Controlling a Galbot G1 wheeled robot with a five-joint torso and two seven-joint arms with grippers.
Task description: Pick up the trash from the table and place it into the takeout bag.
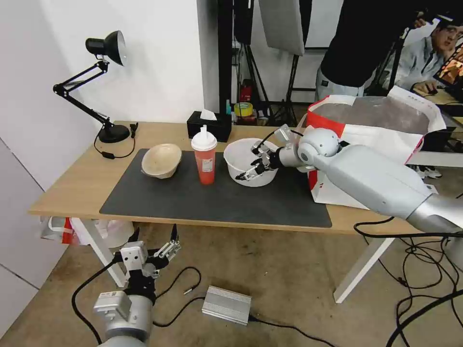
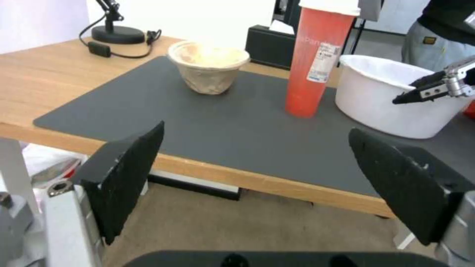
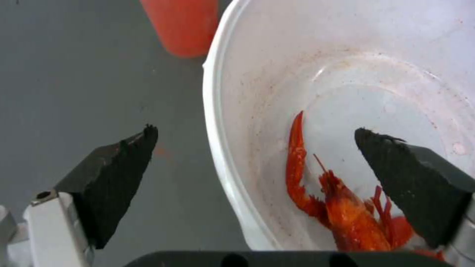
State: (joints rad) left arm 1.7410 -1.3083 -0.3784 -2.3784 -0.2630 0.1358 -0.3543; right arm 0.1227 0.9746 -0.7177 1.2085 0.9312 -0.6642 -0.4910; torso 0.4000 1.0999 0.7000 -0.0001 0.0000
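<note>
Two spread fingers of the right gripper [image 1: 254,165] are straddling the wide white plastic bowl's [image 1: 241,156] rim at the mat's two o'clock; shallow purchase risks tipping red scraps. Left gripper [image 1: 153,250] is held spread in front of the table [image 1: 67,188].

On the counter's [image 1: 72,188] dark grey mat [image 1: 193,202] the red drink cup [image 1: 204,161] stands upright with its white dome lid on. Left of the cup, the beige paper bowl [image 1: 161,160] sits tilted, perhaps dented. Right of the cup is the wide white plastic bowl [image 1: 241,156], upright, holding red crayfish scraps [image 3: 341,207]. Further right stands the red-and-white takeout bag [image 1: 386,130], open-mouthed, foil-lined.
</note>
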